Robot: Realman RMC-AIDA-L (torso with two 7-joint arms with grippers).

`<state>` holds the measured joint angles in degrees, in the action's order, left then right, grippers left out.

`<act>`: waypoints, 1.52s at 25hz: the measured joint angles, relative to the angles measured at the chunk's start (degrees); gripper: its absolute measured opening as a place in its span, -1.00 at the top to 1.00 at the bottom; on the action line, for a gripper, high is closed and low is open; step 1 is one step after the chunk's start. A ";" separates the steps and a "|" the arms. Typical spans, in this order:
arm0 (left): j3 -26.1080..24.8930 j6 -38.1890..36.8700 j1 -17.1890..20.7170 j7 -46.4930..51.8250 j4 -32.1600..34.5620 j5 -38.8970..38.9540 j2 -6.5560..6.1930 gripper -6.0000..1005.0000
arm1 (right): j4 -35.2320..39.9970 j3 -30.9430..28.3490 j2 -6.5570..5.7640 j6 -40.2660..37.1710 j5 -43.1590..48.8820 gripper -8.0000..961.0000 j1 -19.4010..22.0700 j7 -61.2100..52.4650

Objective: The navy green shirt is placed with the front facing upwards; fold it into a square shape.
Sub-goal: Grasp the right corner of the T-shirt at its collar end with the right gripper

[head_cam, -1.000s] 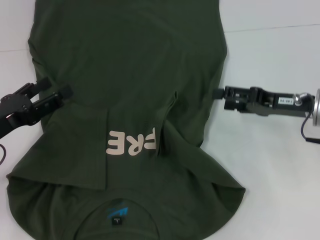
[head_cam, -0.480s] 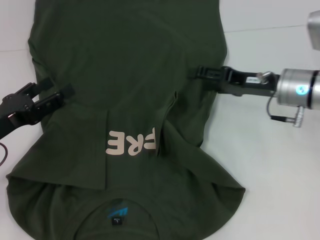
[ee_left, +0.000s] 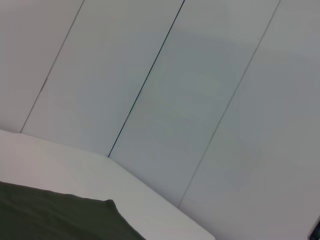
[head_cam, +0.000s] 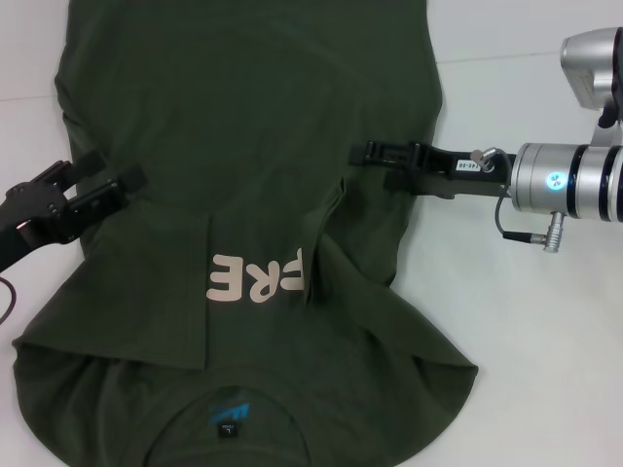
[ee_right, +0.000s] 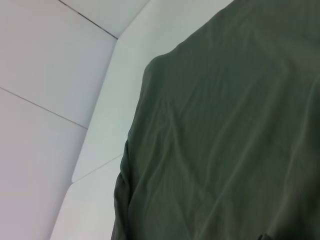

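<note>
The navy green shirt lies on the white table, collar toward me. Its pale letters "FRE" and blue neck label face up. Both side parts are folded in over the chest, leaving creases beside the letters. My left gripper hovers at the shirt's left edge, open, with its fingers apart above the cloth. My right gripper reaches in from the right and hovers over the shirt's right part, level with the fold. The right wrist view shows plain green cloth. A shirt corner shows in the left wrist view.
White table surface lies to the right of the shirt and at the far left. Pale wall panels stand behind the table. The right arm's silver wrist with its cable hangs above the table on the right.
My right gripper has moved left, from off the shirt's right edge to over the cloth. The left gripper and the shirt have not moved.
</note>
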<state>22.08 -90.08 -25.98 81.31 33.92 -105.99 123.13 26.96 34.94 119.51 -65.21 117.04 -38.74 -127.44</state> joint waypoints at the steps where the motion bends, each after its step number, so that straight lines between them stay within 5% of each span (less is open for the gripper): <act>1: 0.05 -0.01 -0.01 -0.19 0.00 0.00 0.00 -0.80 | -0.33 -0.01 0.01 0.39 -0.04 -0.97 -0.20 0.12; 22: -0.10 -0.03 0.30 -0.44 0.00 0.00 0.00 -0.80 | -2.56 0.59 -0.14 4.06 -0.74 -0.97 -0.33 -0.46; 38: -0.11 -0.10 0.32 -0.36 0.00 0.00 0.00 -0.80 | -1.64 -0.49 -1.77 0.07 -0.77 -0.97 5.37 -2.48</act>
<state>21.97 -90.18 -25.66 80.95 33.92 -105.99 123.13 25.32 34.46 117.74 -65.13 116.26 -33.37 -129.93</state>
